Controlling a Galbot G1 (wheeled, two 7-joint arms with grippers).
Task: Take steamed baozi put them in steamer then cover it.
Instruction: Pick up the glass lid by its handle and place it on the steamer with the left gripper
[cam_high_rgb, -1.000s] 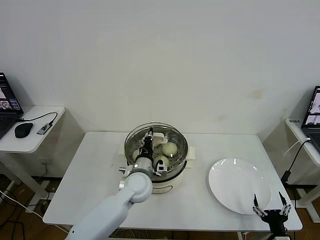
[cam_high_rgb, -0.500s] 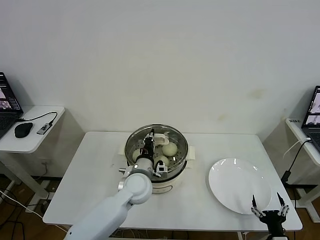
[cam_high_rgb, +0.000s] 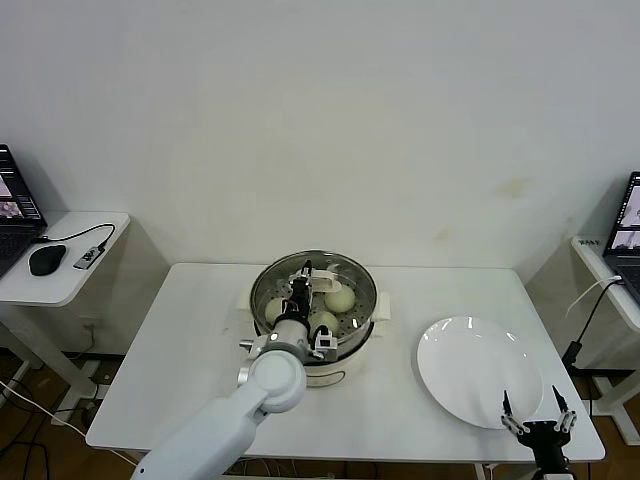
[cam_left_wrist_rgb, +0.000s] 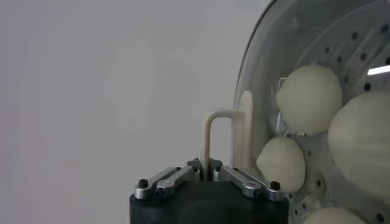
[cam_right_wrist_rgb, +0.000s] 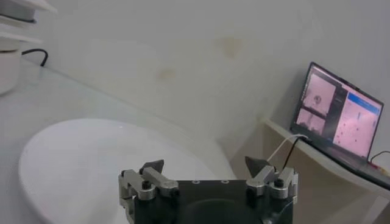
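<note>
The steamer (cam_high_rgb: 327, 373) stands at the middle of the white table. Cream-white baozi (cam_high_rgb: 340, 298) lie on its perforated tray and show through the glass in the left wrist view (cam_left_wrist_rgb: 309, 99). The cover (cam_high_rgb: 357, 280), clear glass with a metal rim, sits over the pot's mouth; I cannot tell if it rests fully on the rim. My left gripper (cam_high_rgb: 304, 275) is shut on the cover's cream handle (cam_left_wrist_rgb: 210, 131). My right gripper (cam_high_rgb: 537, 420) hangs open and empty at the table's front right, by the plate.
A flat white plate (cam_high_rgb: 478, 370) lies right of the steamer and fills the lower left of the right wrist view (cam_right_wrist_rgb: 91, 164). A side table with a mouse (cam_high_rgb: 46, 260) stands at the left. Another with a laptop (cam_right_wrist_rgb: 341, 115) stands at the right.
My left gripper has carried the cover slightly to the right over the steamer. The right arm has barely moved.
</note>
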